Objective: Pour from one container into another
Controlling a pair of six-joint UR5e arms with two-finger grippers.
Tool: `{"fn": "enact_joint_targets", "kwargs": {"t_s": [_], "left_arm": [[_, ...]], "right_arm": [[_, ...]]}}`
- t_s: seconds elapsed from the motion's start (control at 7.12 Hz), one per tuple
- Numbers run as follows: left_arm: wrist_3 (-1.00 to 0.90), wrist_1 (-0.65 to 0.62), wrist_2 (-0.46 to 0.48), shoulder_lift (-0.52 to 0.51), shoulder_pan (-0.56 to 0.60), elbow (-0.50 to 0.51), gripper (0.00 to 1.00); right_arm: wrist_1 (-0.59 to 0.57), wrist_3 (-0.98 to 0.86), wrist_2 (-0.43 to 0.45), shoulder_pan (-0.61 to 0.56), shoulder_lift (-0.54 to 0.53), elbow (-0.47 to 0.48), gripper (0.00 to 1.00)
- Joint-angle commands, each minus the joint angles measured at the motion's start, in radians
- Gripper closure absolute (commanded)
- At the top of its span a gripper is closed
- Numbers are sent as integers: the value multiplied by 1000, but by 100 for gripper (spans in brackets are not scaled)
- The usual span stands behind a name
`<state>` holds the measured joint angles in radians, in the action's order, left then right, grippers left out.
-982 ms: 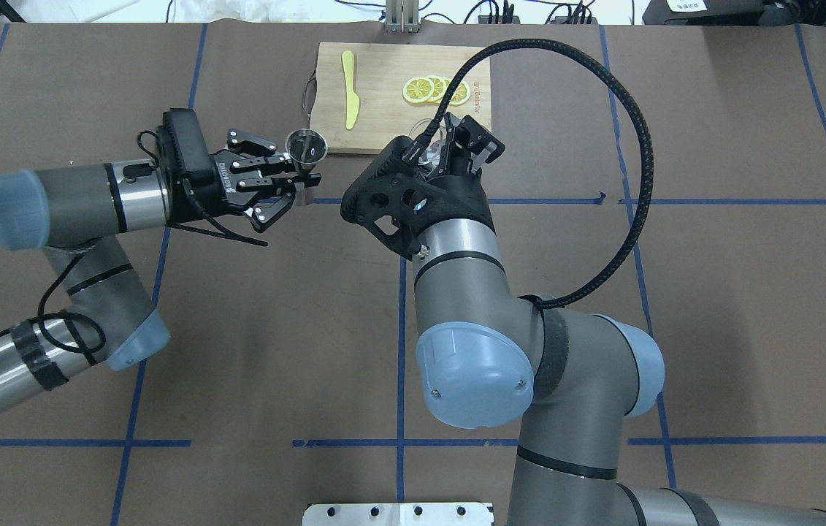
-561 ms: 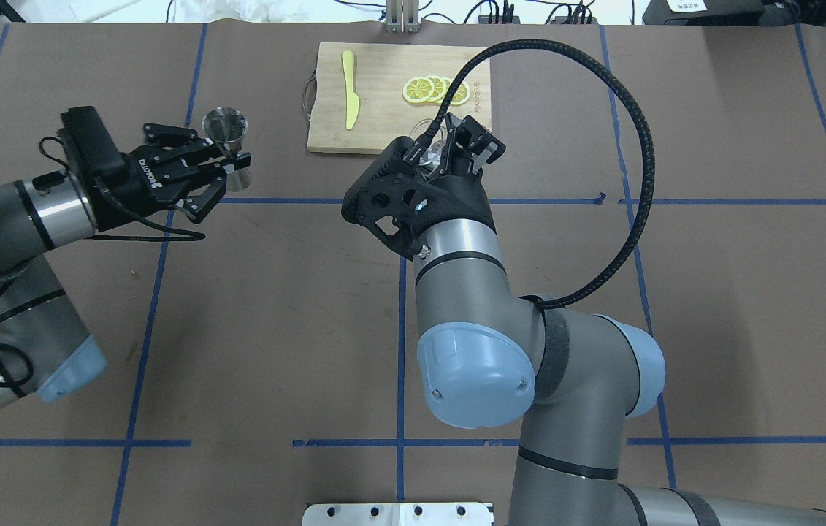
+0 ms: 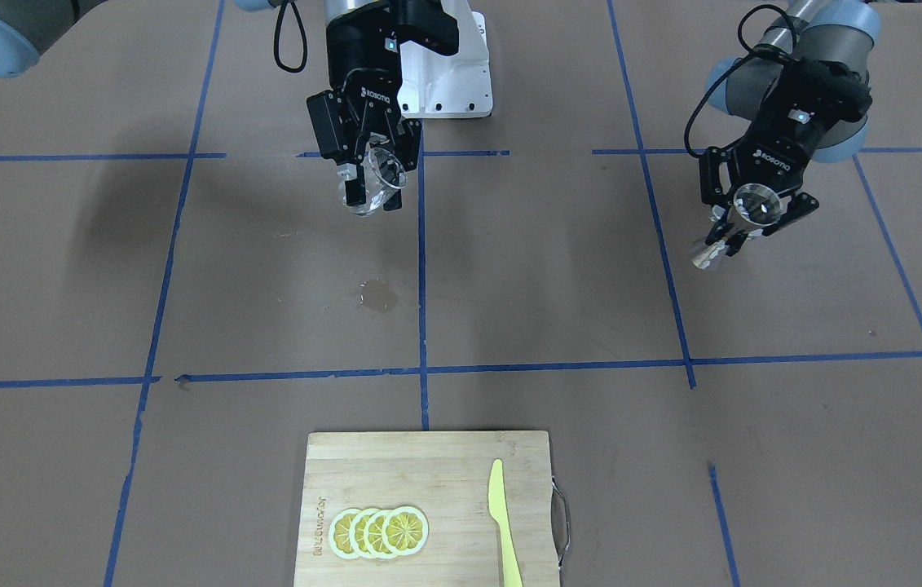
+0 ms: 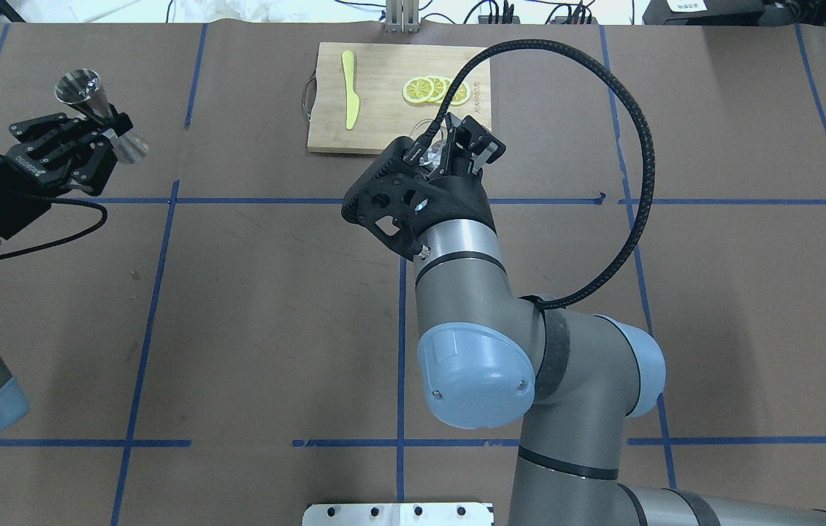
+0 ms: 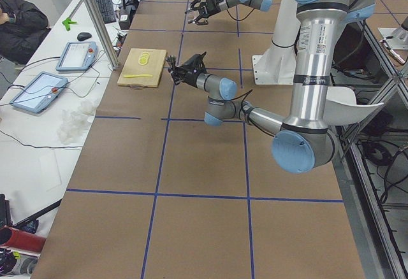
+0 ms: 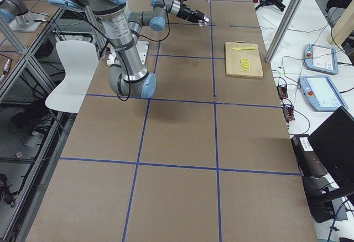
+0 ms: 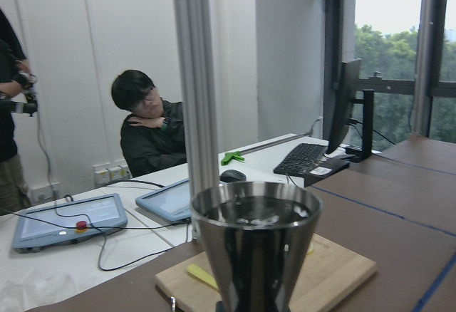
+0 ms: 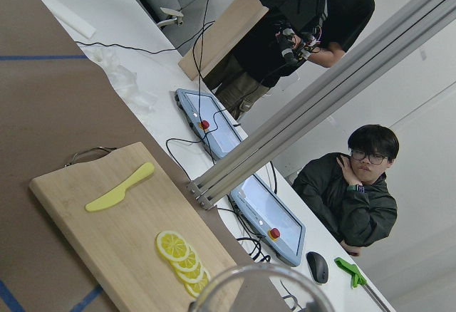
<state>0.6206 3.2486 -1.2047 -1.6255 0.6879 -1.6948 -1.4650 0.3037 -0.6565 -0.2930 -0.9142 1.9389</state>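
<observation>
Overhead exterior view, far left: what was there?

— The left end effector (image 4: 109, 130) was closed on the narrow waist of the steel jigger (image 4: 91, 102). It held it above the brown desk (image 4: 274, 307), at the desk's left side.

And further to the right?

— A wooden cutting board (image 4: 391, 128) lay at the far side, with a yellow knife (image 4: 349, 88) and lemon slices (image 4: 431, 90) on it. Just in front of the board, the right end effector (image 4: 456, 147) gripped the clear glass cup (image 4: 431, 146). The wrist hid most of the cup.

Was the cup seen better elsewhere?

— Yes, the front-facing view showed it clamped between both fingers, off the desk. Cup and jigger were well apart. The cup was tilted.
</observation>
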Motion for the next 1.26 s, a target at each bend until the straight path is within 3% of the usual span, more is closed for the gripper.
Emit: {"fn": "enact_joint_targets", "kwargs": {"t_s": [0.0,0.28,0.84,1.12], "left_arm": [[59,2,207,27,-13,-5,100],[59,-12,357,41,-59,-3,100],[54,-20,366,159,-161,-2,100],[68,-24,405,171,-174,10,100]], "right_arm": [[0,2,0,0,0,0,100],[0,2,0,0,0,0,100],[0,0,0,0,-2,0,100],[0,0,0,0,-5,0,100]]}}
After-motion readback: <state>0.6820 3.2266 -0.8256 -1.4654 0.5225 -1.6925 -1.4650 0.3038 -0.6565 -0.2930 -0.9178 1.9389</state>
